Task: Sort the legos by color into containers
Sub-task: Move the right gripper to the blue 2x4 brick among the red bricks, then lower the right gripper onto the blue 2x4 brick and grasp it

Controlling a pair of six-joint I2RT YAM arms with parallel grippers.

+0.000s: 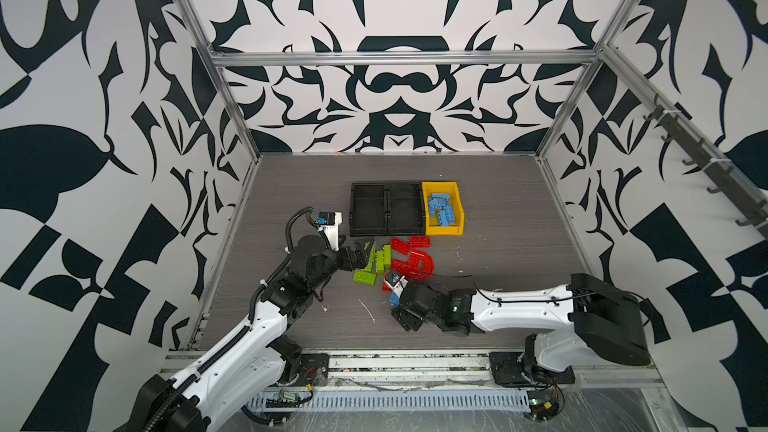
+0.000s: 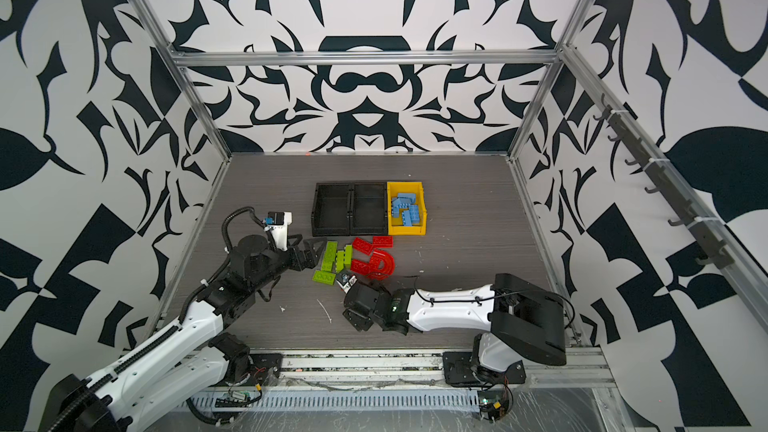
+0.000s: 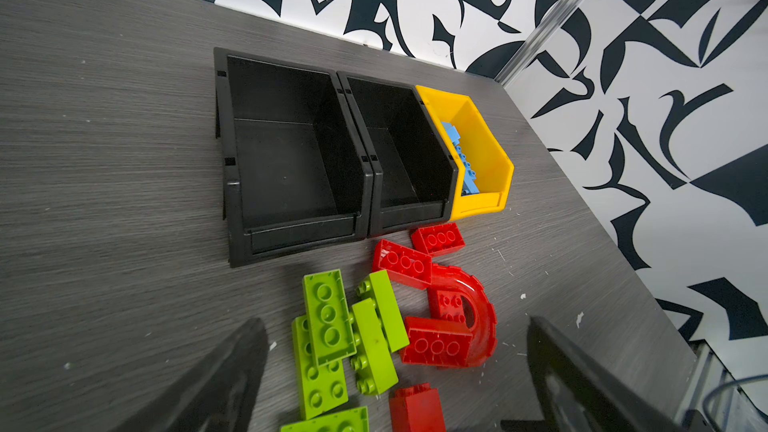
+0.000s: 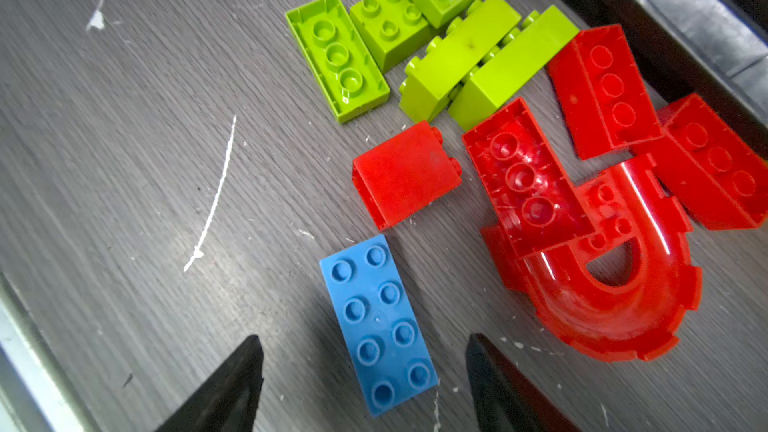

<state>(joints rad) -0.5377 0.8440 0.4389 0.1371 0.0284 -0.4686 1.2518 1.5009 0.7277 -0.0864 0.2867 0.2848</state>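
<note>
At 7 o'clock of red arch [image 1: 419,265], blue brick [image 4: 378,326] lies flat, studs up, btwn right gripper [image 4: 362,337] jaws, spread, not touching. Likely light, stiff, slick: pinch long sides mid-length. Yellow bin [image 1: 444,231] at 1 o'clock. Left gripper [image 3: 397,321] spread wide, empty.

Both top views look down from high over the near edge, taking in the whole table [image 1: 498,209] (nearly identical pictures). The wrist views are low and close, both facing the pile of bricks [image 3: 328,313], shared by all four.
</note>
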